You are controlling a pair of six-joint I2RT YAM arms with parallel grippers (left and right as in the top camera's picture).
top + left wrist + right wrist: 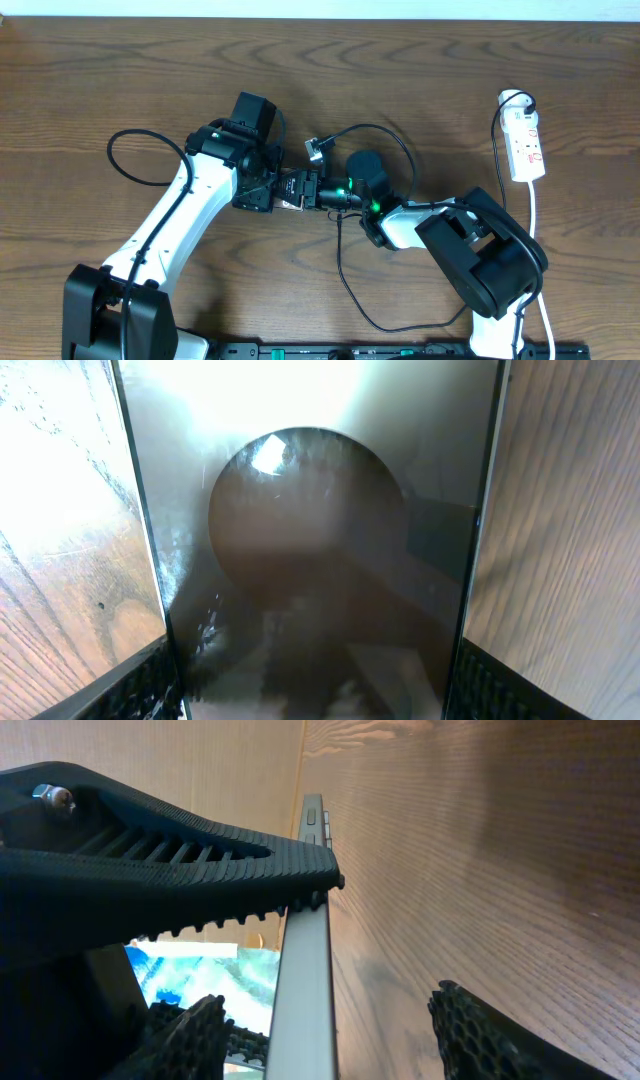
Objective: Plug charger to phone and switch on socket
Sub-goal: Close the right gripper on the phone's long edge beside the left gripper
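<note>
Overhead, both arms reach to table centre, the left gripper [272,190] and right gripper [335,196] facing each other with the phone [295,190] between them, mostly hidden. Left wrist: fingers [140,685] clamp the phone [320,560] across its width, long axis running away from the camera. Right wrist: the phone [305,990] stands edge-on between spread pads [490,1030], one clear of it.

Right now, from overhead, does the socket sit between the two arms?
No, the socket lies at the far right of the overhead view, outside the right arm.
</note>
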